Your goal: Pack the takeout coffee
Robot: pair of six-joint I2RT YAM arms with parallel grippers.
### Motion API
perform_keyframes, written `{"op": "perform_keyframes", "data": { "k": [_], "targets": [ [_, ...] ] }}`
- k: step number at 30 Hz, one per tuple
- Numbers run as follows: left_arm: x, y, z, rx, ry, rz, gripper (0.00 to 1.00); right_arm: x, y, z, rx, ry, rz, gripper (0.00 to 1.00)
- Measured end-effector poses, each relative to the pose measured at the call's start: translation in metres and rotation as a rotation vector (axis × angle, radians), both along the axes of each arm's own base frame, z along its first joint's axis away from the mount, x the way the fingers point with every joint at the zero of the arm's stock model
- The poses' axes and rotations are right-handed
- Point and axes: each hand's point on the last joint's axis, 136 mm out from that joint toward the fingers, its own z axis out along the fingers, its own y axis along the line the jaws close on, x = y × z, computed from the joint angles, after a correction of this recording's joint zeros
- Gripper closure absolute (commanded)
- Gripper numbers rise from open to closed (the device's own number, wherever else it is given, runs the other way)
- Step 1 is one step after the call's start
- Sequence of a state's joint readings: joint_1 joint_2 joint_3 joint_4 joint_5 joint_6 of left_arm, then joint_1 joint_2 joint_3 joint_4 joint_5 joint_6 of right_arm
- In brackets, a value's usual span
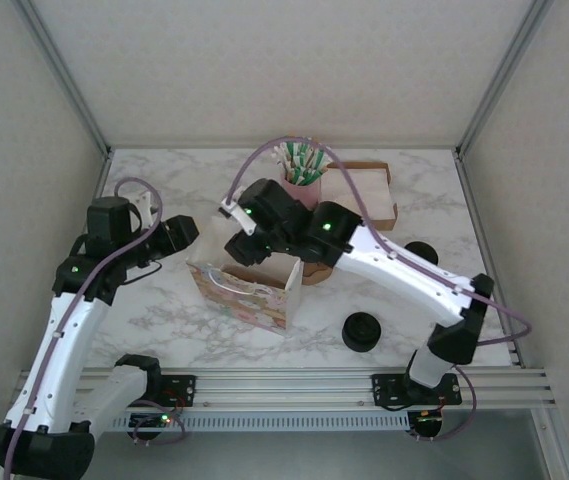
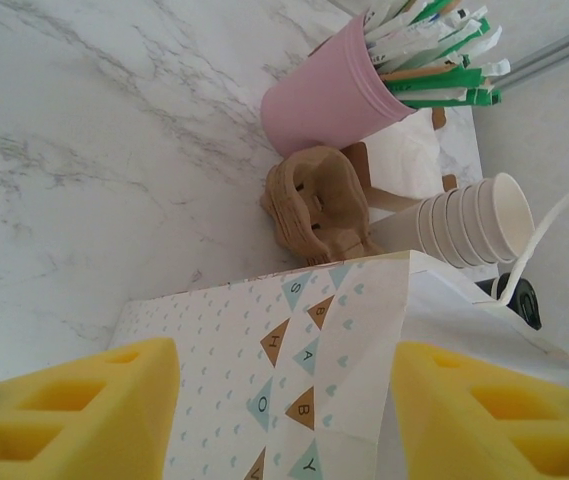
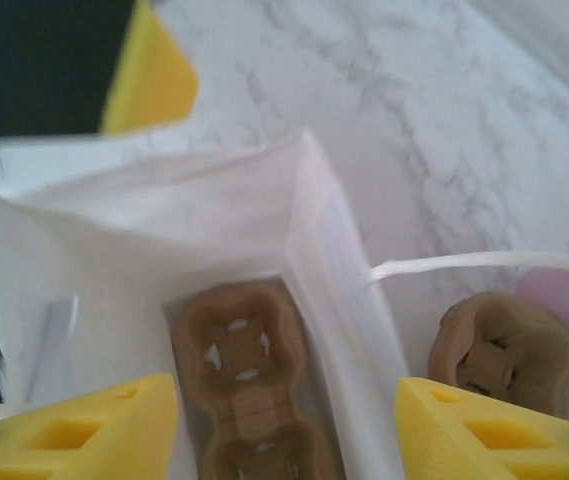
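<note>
The takeout coffee is hidden or out of view. A patterned paper bag [image 1: 249, 290] stands open mid-table, its printed side close in front of my left gripper [image 2: 286, 420]. That gripper [image 1: 192, 240] is open at the bag's left end, and the bag's side panel [image 2: 294, 350] shows between its yellow fingers [image 2: 74, 410]. My right gripper [image 1: 236, 248] hangs open above the bag's mouth with nothing between its fingers [image 3: 484, 430]. Down inside the bag [image 3: 334, 260] a brown pulp cup carrier [image 3: 239, 350] lies flat on the bottom.
A pink cup of wrapped sticks [image 1: 304, 180] stands behind the bag, beside a cardboard box [image 1: 374, 195]. More brown carriers [image 2: 319, 200] and a stack of lidless cream cups [image 2: 474, 225] lie just past the bag. Black round lids sit at front right [image 1: 362, 332] and right [image 1: 422, 252].
</note>
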State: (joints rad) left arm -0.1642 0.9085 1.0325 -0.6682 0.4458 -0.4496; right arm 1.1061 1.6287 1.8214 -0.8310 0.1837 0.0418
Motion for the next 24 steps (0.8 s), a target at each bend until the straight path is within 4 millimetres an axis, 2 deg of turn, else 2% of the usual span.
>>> {"op": "perform_keyframes", "data": {
  "k": [4,8,17,24],
  "targets": [
    [0.001,-0.007,-0.004,0.001,0.016,-0.026,0.43,0.01,-0.024,0.031,0.124,-0.034,-0.071,0.44],
    [0.003,-0.016,-0.007,0.003,0.029,-0.054,0.44,0.022,-0.045,0.049,0.221,-0.052,-0.148,0.47],
    [0.006,-0.035,-0.007,0.006,0.039,-0.114,0.46,0.051,-0.099,0.06,0.352,-0.082,-0.389,0.52],
    [0.015,-0.049,-0.005,0.006,0.037,-0.15,0.48,0.064,-0.145,0.064,0.419,-0.092,-0.545,0.52]
  ]
}}
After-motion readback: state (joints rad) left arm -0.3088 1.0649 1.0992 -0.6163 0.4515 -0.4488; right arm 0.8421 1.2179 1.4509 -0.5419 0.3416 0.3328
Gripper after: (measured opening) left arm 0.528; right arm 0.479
